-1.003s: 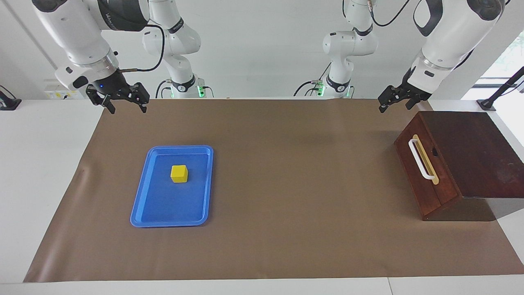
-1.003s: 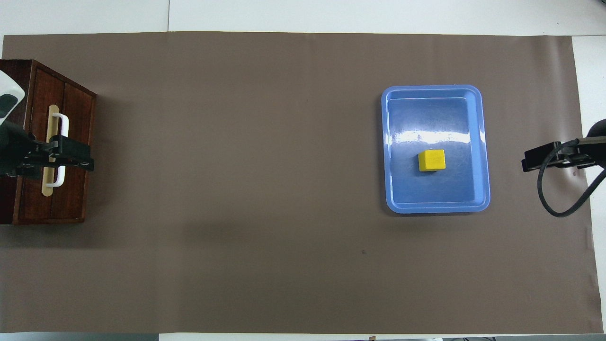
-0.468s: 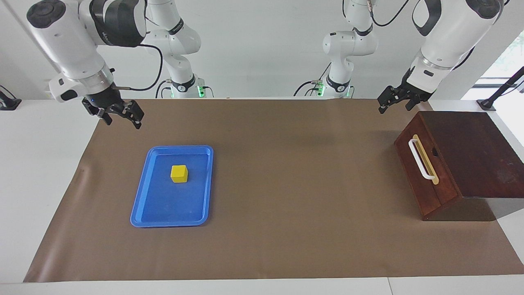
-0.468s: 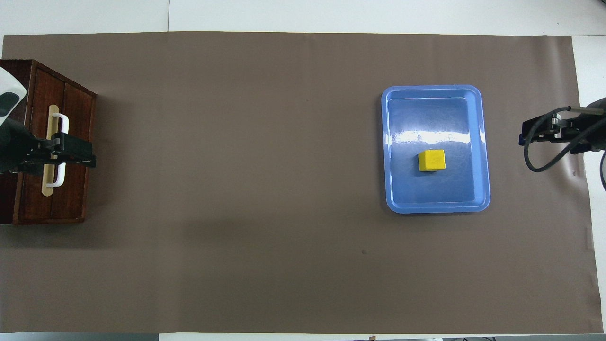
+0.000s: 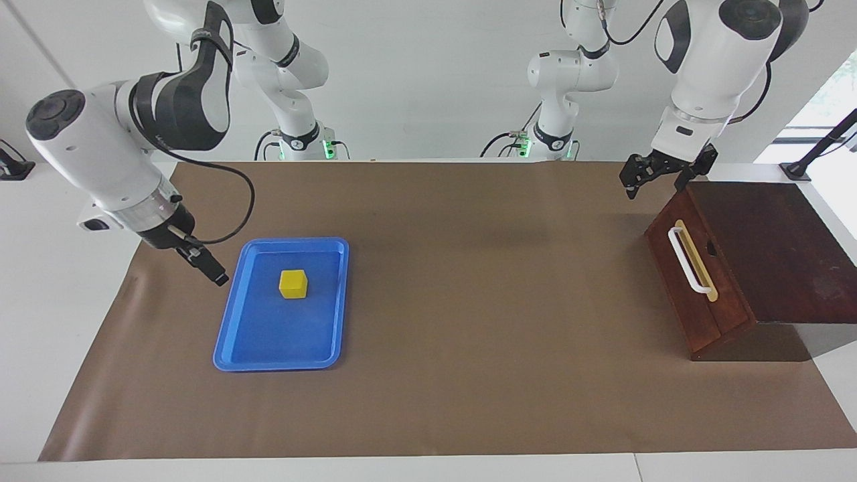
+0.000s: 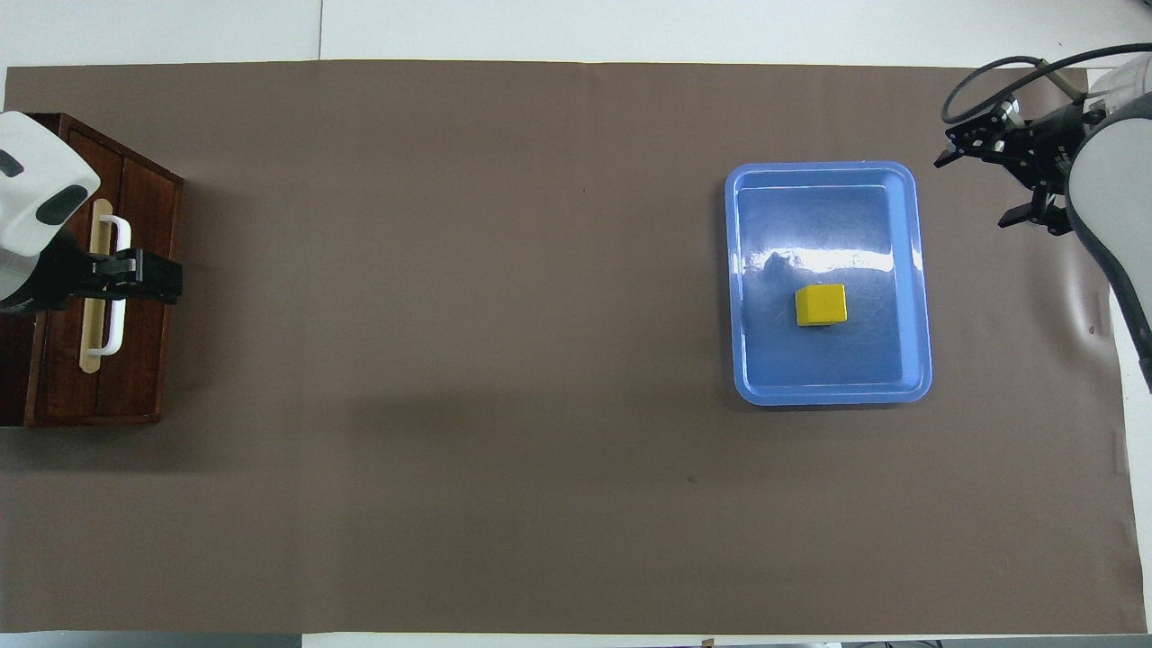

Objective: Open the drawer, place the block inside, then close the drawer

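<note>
The yellow block (image 5: 293,284) (image 6: 821,305) lies in the blue tray (image 5: 281,365) (image 6: 832,396). My right gripper (image 5: 217,276) (image 6: 972,192) hangs open well above the mat, beside the tray toward the right arm's end of the table, touching nothing. The drawer (image 5: 693,294) (image 6: 144,360) is shut, its dark front flush in the wooden box (image 5: 776,248). A white bar handle (image 5: 689,262) (image 6: 115,310) runs along the front. My left gripper (image 5: 655,181) (image 6: 171,286) hovers open and empty above the drawer front and its handle.
A brown mat (image 5: 482,301) covers the table, and the box stands at the left arm's end of it. Bare mat stretches between the tray and the drawer front. A black cable (image 5: 234,194) loops from the right wrist.
My right arm has swung down and away from the robots, still well above the mat beside the tray. The left gripper has turned slightly above the box. Block and drawer are unmoved.
</note>
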Available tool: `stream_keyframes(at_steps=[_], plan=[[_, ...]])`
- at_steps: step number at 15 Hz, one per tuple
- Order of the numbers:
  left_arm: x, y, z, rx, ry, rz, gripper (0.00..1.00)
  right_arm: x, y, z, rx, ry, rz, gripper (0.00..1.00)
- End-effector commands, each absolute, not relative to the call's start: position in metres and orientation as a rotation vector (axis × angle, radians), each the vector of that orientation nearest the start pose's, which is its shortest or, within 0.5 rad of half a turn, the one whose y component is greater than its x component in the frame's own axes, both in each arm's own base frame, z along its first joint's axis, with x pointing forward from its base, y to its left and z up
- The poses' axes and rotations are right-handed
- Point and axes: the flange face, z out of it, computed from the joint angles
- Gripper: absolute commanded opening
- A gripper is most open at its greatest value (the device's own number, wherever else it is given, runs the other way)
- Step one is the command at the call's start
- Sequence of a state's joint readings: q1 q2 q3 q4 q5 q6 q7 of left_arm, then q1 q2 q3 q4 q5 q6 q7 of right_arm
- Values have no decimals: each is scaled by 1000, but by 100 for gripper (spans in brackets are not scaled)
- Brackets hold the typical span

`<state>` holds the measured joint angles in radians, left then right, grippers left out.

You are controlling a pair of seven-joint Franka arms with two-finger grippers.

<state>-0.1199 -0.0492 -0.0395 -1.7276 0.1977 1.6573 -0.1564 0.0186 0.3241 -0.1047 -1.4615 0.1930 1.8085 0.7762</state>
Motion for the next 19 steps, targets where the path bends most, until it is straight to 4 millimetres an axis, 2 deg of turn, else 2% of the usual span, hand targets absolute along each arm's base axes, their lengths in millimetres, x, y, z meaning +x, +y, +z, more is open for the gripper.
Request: stream_keyframes(at_steps=[1, 3, 4, 5, 6, 7, 11, 12, 14, 19], plan=[[543, -59, 576, -2858, 65, -78, 100, 664, -30, 484, -2367, 1705, 192, 100], [547, -60, 554, -2797, 93, -56, 100, 648, -39, 448, -2191, 1898, 370, 100], [550, -62, 541, -2740, 88, -56, 100, 637, -45, 436, -2110, 1955, 439, 99], [556, -81, 524, -2695, 88, -68, 100, 627, -50, 420, -2018, 2004, 524, 99], [562, -89, 504, -2681, 34, -55, 100, 616, -61, 407, -1942, 2042, 580, 100], [567, -89, 491, -2678, -7, -49, 100, 608, -62, 398, -1901, 2054, 622, 100], [576, -76, 455, -2586, 89, -106, 100, 584, -61, 377, -1897, 2022, 647, 100], [578, -73, 453, -2587, 90, -111, 100, 582, -59, 372, -1876, 1983, 651, 100], [575, -53, 438, -2594, 62, -97, 100, 578, -59, 364, -1890, 1935, 658, 100], [573, -35, 414, -2627, 59, -134, 100, 578, -61, 348, -1889, 1866, 600, 100]])
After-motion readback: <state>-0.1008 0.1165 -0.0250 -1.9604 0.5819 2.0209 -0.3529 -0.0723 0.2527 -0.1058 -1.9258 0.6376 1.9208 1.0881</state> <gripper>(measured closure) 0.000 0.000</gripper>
